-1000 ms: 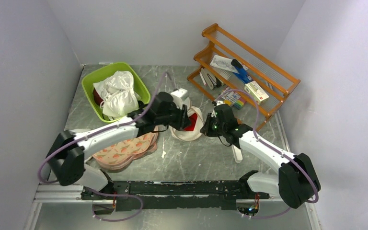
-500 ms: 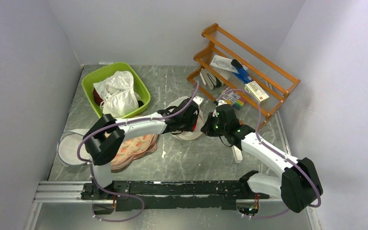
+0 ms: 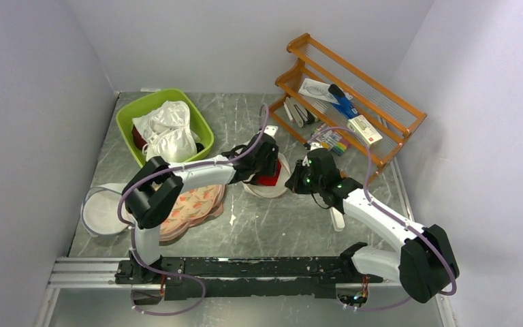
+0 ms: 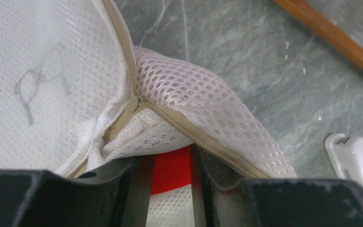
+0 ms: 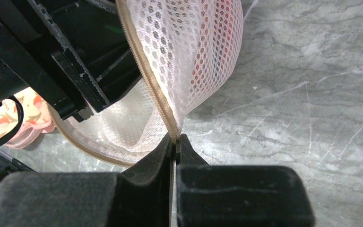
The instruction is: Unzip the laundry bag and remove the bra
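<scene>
The laundry bag (image 3: 262, 191) lies mid-table, white mesh with a beige zip; its face with the bra outline (image 4: 52, 71) folds up in the left wrist view. The zip stands open. The red bra (image 3: 270, 180) shows inside the opening. My left gripper (image 3: 265, 165) reaches into that opening, open, and the bra (image 4: 172, 176) shows in the gap between its fingers (image 4: 169, 163). My right gripper (image 3: 293, 181) is shut on the bag's zip edge (image 5: 176, 138) and holds the mesh wall (image 5: 194, 47) up off the table.
A green basin (image 3: 126, 114) with a white plastic bag (image 3: 167, 133) stands back left. A wooden rack (image 3: 381, 102) with small items stands back right. Peach fruit-printed pads (image 3: 194, 204) and a plain white round bag (image 3: 102, 212) lie left. A white plastic piece (image 3: 337, 219) lies under the right arm.
My left arm has dropped from a raised, bent pose and stretched out, bringing its gripper down into the bag's opening. My right gripper has kept its hold on the zip edge.
</scene>
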You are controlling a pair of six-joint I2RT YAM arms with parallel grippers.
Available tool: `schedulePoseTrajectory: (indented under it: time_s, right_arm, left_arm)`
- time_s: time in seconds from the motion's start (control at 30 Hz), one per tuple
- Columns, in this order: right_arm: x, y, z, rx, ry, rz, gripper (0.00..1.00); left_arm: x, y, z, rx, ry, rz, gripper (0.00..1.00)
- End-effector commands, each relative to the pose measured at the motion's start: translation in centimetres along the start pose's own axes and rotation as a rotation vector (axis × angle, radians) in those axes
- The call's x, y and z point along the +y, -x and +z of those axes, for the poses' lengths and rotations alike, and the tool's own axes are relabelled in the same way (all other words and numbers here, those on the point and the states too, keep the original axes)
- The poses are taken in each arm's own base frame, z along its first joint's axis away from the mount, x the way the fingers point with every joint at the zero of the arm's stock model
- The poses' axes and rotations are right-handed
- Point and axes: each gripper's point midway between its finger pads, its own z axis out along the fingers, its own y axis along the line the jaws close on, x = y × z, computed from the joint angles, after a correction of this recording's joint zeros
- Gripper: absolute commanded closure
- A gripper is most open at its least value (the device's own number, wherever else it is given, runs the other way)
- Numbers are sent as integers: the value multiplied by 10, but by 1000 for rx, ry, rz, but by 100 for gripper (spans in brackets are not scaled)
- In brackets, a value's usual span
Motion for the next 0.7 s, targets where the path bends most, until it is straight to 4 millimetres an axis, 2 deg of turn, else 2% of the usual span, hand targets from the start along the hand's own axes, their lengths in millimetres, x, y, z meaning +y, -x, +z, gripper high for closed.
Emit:
schedulePoseTrajectory:
  time_s: [0.0,0.1,0.33,0.6,0.67]
  right_arm:
    - [4,4,-3,-22,22,12,100]
    - [5,4,-3,-19,29,15,100]
    - [6,1,-3,-11,36,19,100]
    - [1,3,-5,-18,11,8,100]
    - [0,2,-6,-20,4,3,100]
  left_arm:
    - [-21,19,10,-73,-79,-48,56]
    - [-24,22,18,-83,-89,-44,51]
    - [-27,12,31,-66,-112,-49,42]
    - [-14,-20,36,-3,-93,-25,32]
    - [-8,-29,36,10,-84,-16,34]
